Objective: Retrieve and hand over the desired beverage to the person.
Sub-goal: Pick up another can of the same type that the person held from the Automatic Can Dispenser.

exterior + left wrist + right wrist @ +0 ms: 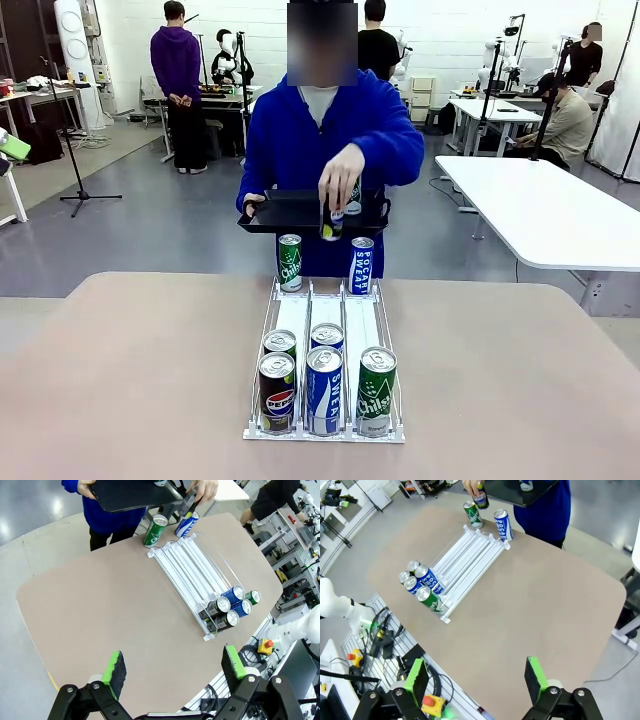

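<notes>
The person is standing at the far side of the table, balancing a black tray on one hand. The other hand is holding a dark can in the air near the far end of the white three-lane rack. There a far Chilsung can and a far Pocari Sweat can are standing in the outer lanes.

At the rack's near end, the front row is facing the robot upright. It holds a Pepsi can in the robot's left lane, a front Pocari Sweat can in the middle and a front Chilsung can on the right. Two more cans are sitting just behind them. Which drink is wanted cannot be told.

The left gripper and right gripper are both hanging high over the robot's side of the table. Their fingers are spread wide with nothing between them, and both are well apart from every can. Each wrist is looking down and forward, with the front row lying ahead and toward the table's middle.

The rack is sitting on the centre line, so neither arm looks clearly nearer. The Pepsi would probably suit the left arm and the Chilsung the right. With the cans' long axes vertical, a side-on grasp across the body seems called for.
</notes>
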Action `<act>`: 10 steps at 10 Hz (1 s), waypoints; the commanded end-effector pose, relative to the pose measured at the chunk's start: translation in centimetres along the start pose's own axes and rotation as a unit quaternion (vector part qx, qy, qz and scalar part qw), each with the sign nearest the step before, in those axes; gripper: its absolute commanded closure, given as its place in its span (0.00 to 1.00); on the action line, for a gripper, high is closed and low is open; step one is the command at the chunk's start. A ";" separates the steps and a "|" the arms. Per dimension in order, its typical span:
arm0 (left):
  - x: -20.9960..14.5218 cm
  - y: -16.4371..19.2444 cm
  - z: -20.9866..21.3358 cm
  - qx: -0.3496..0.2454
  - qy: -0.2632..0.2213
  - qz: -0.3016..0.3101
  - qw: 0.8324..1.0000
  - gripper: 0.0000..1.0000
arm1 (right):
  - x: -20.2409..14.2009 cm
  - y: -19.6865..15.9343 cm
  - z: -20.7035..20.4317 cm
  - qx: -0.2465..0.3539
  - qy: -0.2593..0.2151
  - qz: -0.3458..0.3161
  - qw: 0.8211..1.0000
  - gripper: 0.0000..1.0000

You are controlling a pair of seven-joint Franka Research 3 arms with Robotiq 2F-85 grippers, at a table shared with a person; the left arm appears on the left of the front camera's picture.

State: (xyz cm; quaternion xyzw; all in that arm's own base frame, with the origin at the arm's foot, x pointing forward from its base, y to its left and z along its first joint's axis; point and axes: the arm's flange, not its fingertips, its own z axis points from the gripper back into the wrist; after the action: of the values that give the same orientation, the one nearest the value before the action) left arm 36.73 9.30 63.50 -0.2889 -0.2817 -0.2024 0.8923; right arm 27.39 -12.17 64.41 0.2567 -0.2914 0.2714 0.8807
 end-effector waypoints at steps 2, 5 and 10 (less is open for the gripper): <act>-0.1 0.1 0.1 -0.009 -0.006 -0.008 1.000 0.00 | 0.1 -0.1 0.1 0.010 -0.003 0.004 1.000 0.00; -0.1 0.1 0.1 -0.009 -0.006 -0.008 1.000 0.00 | 0.1 -0.1 0.1 0.010 -0.003 0.004 1.000 0.00; -0.1 0.1 0.1 -0.009 -0.006 -0.008 1.000 0.00 | 0.1 -0.1 0.1 0.010 -0.003 0.004 1.000 0.00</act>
State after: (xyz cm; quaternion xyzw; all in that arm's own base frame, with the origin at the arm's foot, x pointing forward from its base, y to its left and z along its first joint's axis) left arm 36.73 9.30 63.50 -0.2889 -0.2818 -0.2025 0.8923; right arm 27.38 -12.17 64.41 0.2570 -0.2908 0.2717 0.8807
